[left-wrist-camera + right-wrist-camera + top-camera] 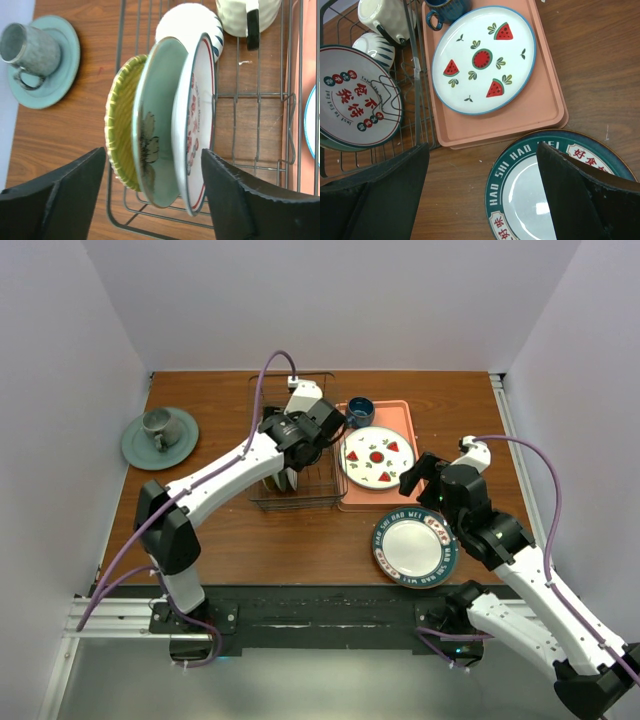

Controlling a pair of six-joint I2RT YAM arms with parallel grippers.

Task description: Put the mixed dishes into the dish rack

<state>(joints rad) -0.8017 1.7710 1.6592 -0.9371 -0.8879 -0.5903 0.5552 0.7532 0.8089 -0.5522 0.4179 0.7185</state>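
The dish rack (310,492) holds three plates on edge: a yellow textured plate (119,131), a mint-green plate (159,115) and a plate with a white patterned centre (199,107). A cream bowl (189,21) and a cream mug (235,15) sit further back in the rack. My left gripper (154,197) hangs open over the rack (260,125), its fingers on either side of the three plates without touching them. A dark teal-rimmed plate (414,546) lies flat on the table. My right gripper (480,200) is open and empty above that plate's (520,195) far edge.
A pink tray (400,492) right of the rack carries a white plate with red fruit slices (377,457) and a dark blue mug (360,412). A grey-green cup on a saucer (160,435) stands at the far left. Walls close in three sides of the table.
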